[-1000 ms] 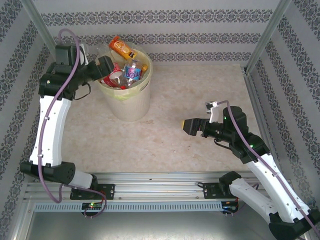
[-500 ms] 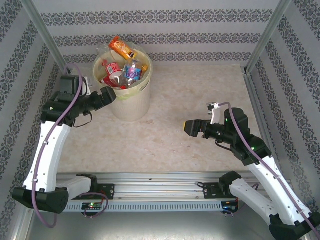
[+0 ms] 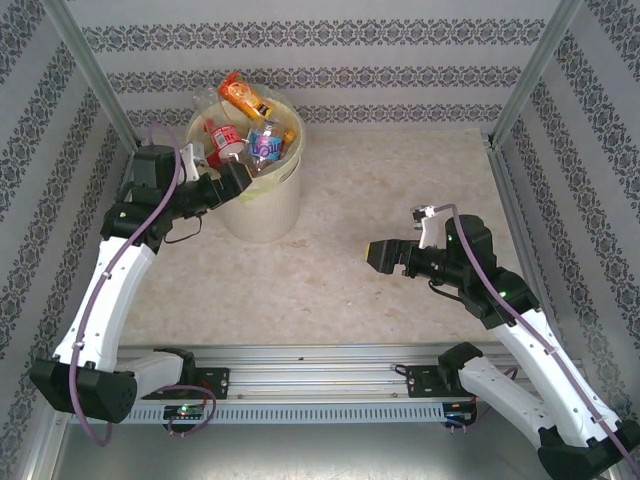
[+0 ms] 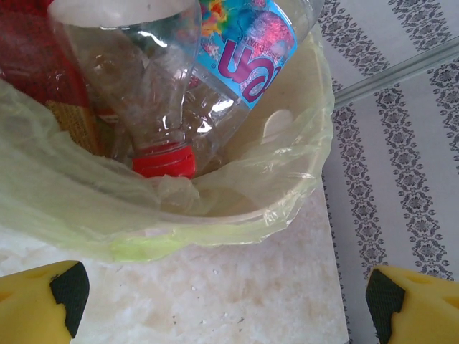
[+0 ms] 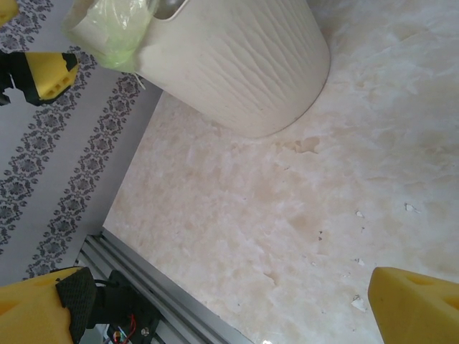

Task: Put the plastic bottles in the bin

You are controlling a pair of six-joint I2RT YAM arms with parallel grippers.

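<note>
- Left tool [image 3: 238, 182] was released: yellow fingers spread wide, nothing between them. It hung just beside the near-left rim of the round cream-white plastic bin [image 3: 268, 218], pointing at the bin.
- From the left wrist, its black pads [image 4: 68, 288] sat at the two lower corners of the view, with bare cream marbled bench [image 4: 237, 294] between them.
- Right tool [image 3: 378, 252] was likewise released and empty. It was held over the middle of the bench, well apart from the bin, pointing left.
- From the right wrist, its yellow fingers [image 5: 409, 304] stood wide apart over bare bench, with the bin's ribbed wall further off.
- Bin stood upright on the bench toward the far-left corner, close to the grey patterned wallpaper [image 3: 330, 75].
- A translucent pale yellow-green bag [image 4: 93, 215] lined the bin, folded out over the rim.
- Crushed plastic bottles [image 3: 245, 140] were heaped inside the bin, rising above the rim.
- An orange bottle [image 3: 243, 95] lay on top at the far rim, partly overhanging it.
- From the left wrist, a clear bottle with a red cap [image 4: 154, 93] lay cap-down against the bag at the near rim.
- A blue-labelled clear bottle [image 4: 251, 50] lay touching it on the right; a red label showed at the left edge.
</note>
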